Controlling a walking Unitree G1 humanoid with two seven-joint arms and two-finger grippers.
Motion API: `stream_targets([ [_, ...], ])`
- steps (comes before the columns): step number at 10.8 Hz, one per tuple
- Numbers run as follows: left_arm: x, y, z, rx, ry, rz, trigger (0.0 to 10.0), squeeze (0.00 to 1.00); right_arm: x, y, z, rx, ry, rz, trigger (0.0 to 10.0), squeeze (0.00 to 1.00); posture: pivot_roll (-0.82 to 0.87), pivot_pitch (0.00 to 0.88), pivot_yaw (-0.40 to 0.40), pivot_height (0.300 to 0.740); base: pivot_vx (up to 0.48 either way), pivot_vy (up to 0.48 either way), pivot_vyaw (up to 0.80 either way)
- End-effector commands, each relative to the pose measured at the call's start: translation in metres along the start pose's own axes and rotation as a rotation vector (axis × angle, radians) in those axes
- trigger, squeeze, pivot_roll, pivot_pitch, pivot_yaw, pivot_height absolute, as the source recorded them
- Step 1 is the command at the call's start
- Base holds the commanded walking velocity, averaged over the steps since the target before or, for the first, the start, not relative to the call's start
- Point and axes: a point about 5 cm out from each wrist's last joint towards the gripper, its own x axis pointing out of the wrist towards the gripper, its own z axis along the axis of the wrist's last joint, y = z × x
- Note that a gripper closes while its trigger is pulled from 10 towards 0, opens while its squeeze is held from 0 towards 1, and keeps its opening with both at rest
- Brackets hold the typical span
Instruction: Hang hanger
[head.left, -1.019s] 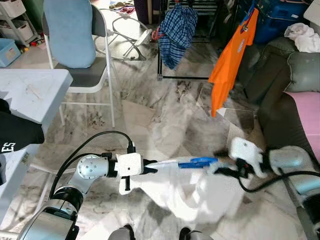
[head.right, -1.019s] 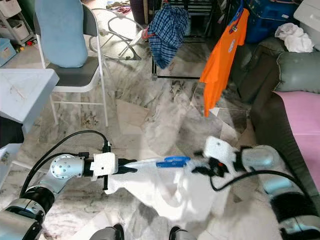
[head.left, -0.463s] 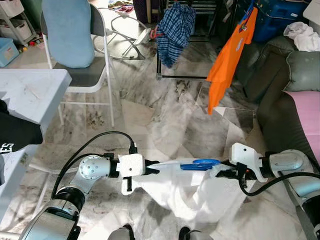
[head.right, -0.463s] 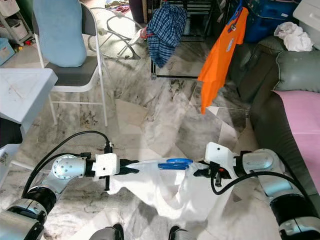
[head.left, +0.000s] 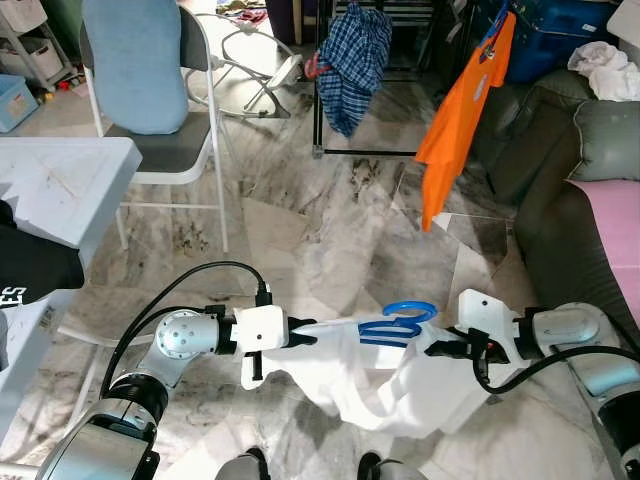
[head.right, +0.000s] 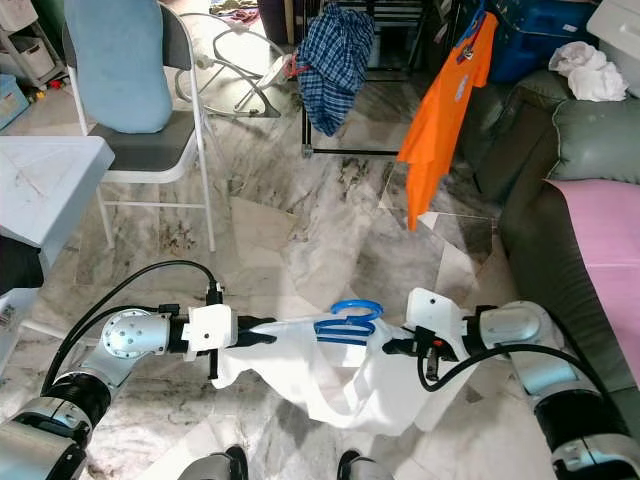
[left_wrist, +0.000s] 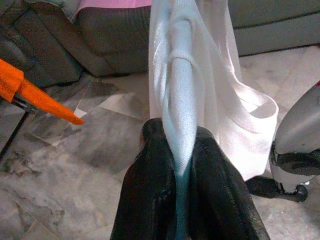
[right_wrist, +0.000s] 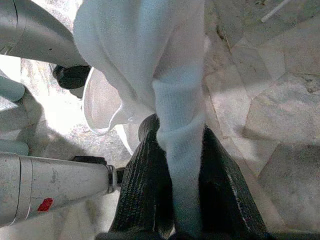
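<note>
A blue hanger (head.left: 400, 322) carries a white shirt (head.left: 400, 385) stretched between my two arms low over the marble floor; its hook now points upward. My left gripper (head.left: 300, 334) is shut on one shoulder end of the shirt-covered hanger (left_wrist: 181, 145). At the other end my right gripper (head.left: 438, 350) is shut on the cloth-wrapped hanger arm (right_wrist: 177, 135). The shirt body sags below the hanger toward my feet. A black clothes rack (head.left: 365, 150) stands far ahead with a blue plaid garment (head.left: 355, 60) and an orange T-shirt (head.left: 460, 115) hanging on it.
A grey folding chair with a light blue cushion (head.left: 140, 70) stands at the left. A white table (head.left: 60, 190) lies at the near left. A dark grey sofa with a pink cover (head.left: 600, 200) runs along the right. Open marble floor (head.left: 330, 250) lies between me and the rack.
The hanger has rotated so its blue hook, flat before, now stands up. My right gripper has drawn in slightly toward the left; the shirt hangs fuller beneath.
</note>
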Motion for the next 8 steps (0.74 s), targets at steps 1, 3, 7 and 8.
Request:
stream_targets([
  [1,0.0023,0.0010,0.0042,0.023,-0.027,0.007,10.0,0.00,0.0016,0.0017,-0.0008,0.012,-0.008,0.002,0.0,0.00,-0.09,0.181,0.015,0.740,0.000,0.000,0.00],
  [3,0.0023,0.0010,0.0042,0.023,-0.027,0.007,10.0,0.00,0.0016,0.0017,-0.0008,0.012,-0.008,0.002,0.0,0.00,-0.09,0.181,0.015,0.740,0.000,0.000,0.00],
  [7,0.0023,0.0010,0.0042,0.023,-0.027,0.007,10.0,0.00,0.0016,0.0017,-0.0008,0.012,-0.008,0.002,0.0,0.00,-0.09,0.181,0.015,0.740,0.000,0.000,0.00],
  [8,0.0023,0.0010,0.0042,0.023,-0.027,0.007,10.0,0.00,0.0016,0.0017,-0.0008,0.012,-0.008,0.002,0.0,0.00,-0.09,0.181,0.015,0.740,0.000,0.000,0.00],
])
